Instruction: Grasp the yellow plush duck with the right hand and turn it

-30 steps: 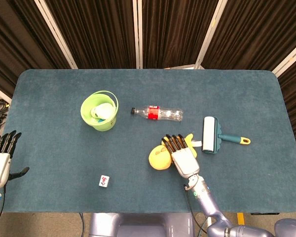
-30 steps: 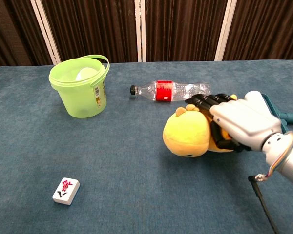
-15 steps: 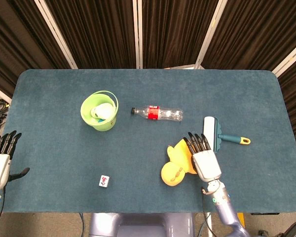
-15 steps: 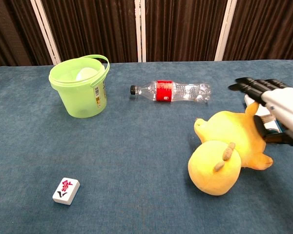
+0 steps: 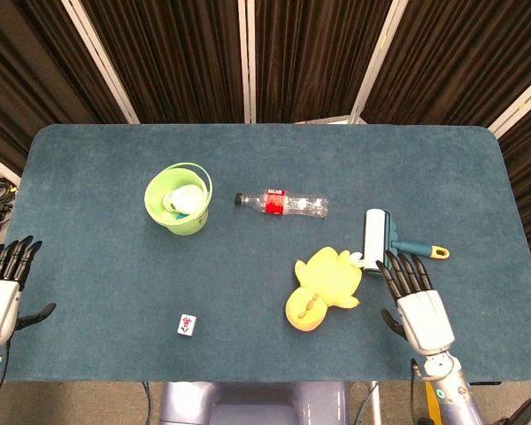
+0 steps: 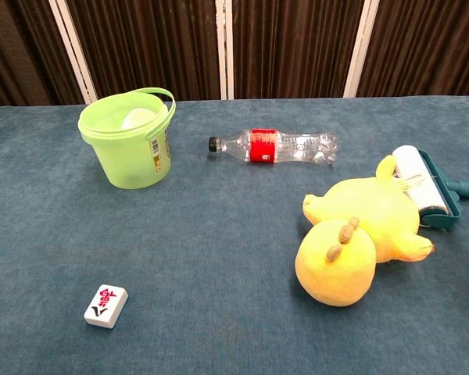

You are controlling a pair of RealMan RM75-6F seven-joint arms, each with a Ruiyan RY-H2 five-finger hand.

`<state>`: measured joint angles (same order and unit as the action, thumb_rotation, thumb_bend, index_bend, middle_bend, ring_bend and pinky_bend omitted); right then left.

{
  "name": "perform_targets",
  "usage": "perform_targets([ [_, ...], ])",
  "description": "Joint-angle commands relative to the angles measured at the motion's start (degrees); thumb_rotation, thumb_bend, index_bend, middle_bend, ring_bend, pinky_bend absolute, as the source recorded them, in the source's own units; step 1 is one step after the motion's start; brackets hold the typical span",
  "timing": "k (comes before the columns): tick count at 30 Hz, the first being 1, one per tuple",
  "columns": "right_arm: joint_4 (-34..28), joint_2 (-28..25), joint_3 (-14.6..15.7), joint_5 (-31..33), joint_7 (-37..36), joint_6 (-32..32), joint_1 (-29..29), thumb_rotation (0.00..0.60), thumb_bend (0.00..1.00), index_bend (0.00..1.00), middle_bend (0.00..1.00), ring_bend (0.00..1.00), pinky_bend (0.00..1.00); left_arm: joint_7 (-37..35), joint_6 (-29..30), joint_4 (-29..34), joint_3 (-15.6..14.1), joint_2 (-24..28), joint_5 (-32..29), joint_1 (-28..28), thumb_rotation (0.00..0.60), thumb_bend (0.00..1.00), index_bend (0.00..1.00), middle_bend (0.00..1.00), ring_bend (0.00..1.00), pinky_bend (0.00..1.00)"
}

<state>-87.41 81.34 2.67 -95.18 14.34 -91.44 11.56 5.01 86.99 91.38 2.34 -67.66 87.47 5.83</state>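
Observation:
The yellow plush duck [image 5: 321, 287] lies on the blue table, its round head [image 6: 335, 263] toward the near edge and its body [image 6: 379, 215] behind, close to the lint roller. Nothing holds it. My right hand [image 5: 416, 302] hovers to the duck's right in the head view, fingers spread and empty, a clear gap away from the toy. The chest view does not show it. My left hand [image 5: 2, 289] hangs at the table's left edge, fingers apart, holding nothing.
A lint roller [image 5: 382, 243] with a teal handle lies just right of the duck. A plastic bottle [image 5: 282, 204] lies mid-table. A green bucket [image 5: 179, 197] stands at the left, and a mahjong tile [image 5: 187, 325] sits near the front edge.
My right hand gripped the duck, swung it round so the head points toward the near edge, then let go and drew back to the right. The left hand stayed put.

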Motion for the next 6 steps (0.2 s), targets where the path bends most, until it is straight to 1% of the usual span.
perform_targets([
  [1,2.2,-1.5,0.9,-0.7,-2.1,-2.1,-2.1,0.600,0.34,0.00,0.00,0.00,0.00,0.2,0.4,-0.4,-0.3,-0.3,0.8,0.0,0.600,0.06,0.00,0.00,0.00,0.00],
  [6,5.2,-2.7,0.6,1.2,-4.6,-2.7,-4.2,0.600,0.32,0.00,0.00,0.00,0.00,0.9,0.7,-0.9,-0.5,-0.8,1.7,0.0,0.600,0.07,0.00,0.00,0.00,0.00],
])
